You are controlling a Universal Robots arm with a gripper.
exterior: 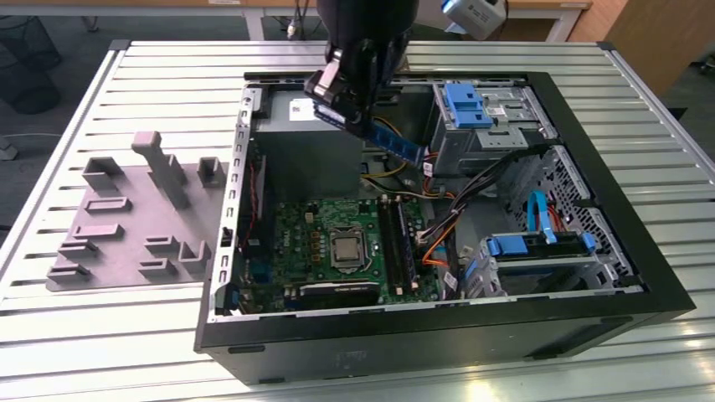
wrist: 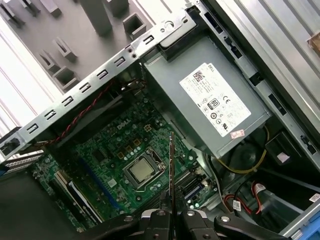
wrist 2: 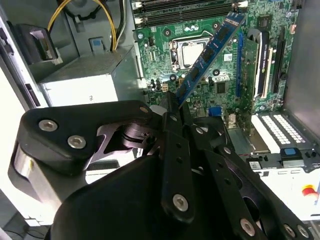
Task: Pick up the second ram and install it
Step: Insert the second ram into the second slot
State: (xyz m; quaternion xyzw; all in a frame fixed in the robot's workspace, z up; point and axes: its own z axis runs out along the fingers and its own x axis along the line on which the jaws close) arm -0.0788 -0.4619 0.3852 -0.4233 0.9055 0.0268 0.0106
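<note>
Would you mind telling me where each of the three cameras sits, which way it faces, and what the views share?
Exterior view: off the arm, above the slatted table, looking down into the open computer case; the gripper holds the second ram above it.
Second wrist view: on the arm behind the gripper's black linkage, facing along the ram toward the motherboard.
First wrist view: near the wrist, looking down past the ram's thin edge at the motherboard, with the power supply beside it.
Shared: all three show the ram and the CPU socket.
</note>
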